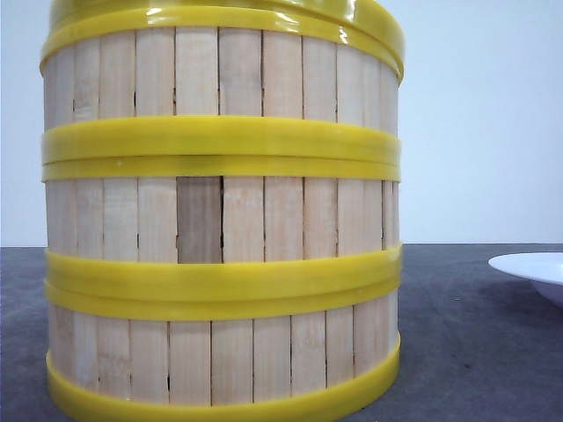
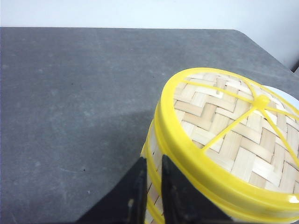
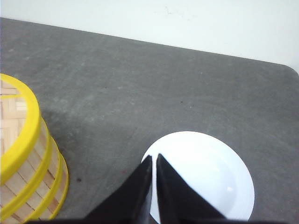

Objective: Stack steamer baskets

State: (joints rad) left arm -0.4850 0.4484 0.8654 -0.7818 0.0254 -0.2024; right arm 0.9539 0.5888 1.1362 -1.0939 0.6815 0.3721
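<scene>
**Three baskets standing stacked**

The steamer baskets (image 1: 220, 220) are sitting in one stack on the grey table (image 1: 475, 352), lid (image 2: 233, 130) capping them. Left gripper (image 2: 150, 186) is hovering beside the stack, nearly closed, empty. Right gripper (image 3: 153, 179) is hanging over the white plate (image 3: 210, 177), pinched together, empty.

Yellow-banded pale steamer baskets (image 1: 220, 220), white plate (image 3: 205, 177).

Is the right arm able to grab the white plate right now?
Probably yes. The right gripper hangs just over the white plate, nothing lies between them, and the steamer baskets stand off to the side. Its fingers look nearly closed, so they'd need to open first.
</scene>
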